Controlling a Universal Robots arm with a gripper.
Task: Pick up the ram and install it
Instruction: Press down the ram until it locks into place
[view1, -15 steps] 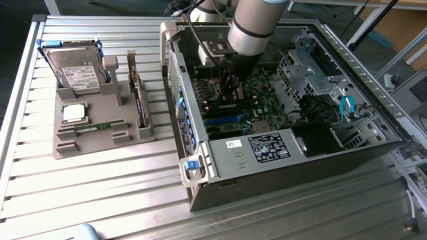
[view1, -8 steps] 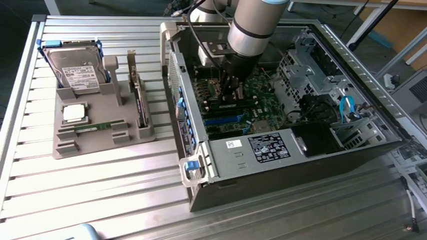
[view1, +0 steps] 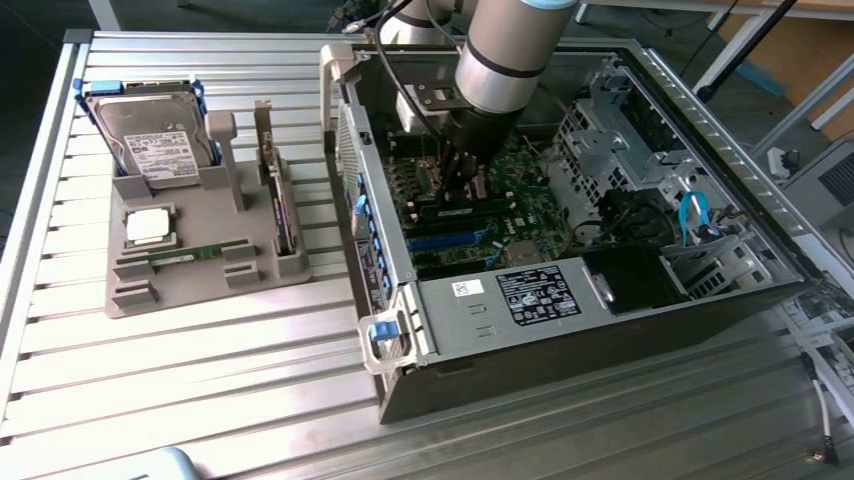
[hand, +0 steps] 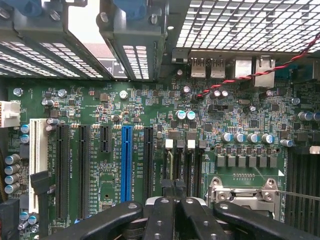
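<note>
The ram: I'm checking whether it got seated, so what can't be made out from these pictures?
- Exterior view: the arm hides the gripper tips inside the computer case, so any stick held there is hidden.
- Wrist view: the gripper is shut above the motherboard; whether it holds anything can't be told.
- Exterior view: the ram left in the gray tray is too small for detail.
</note>
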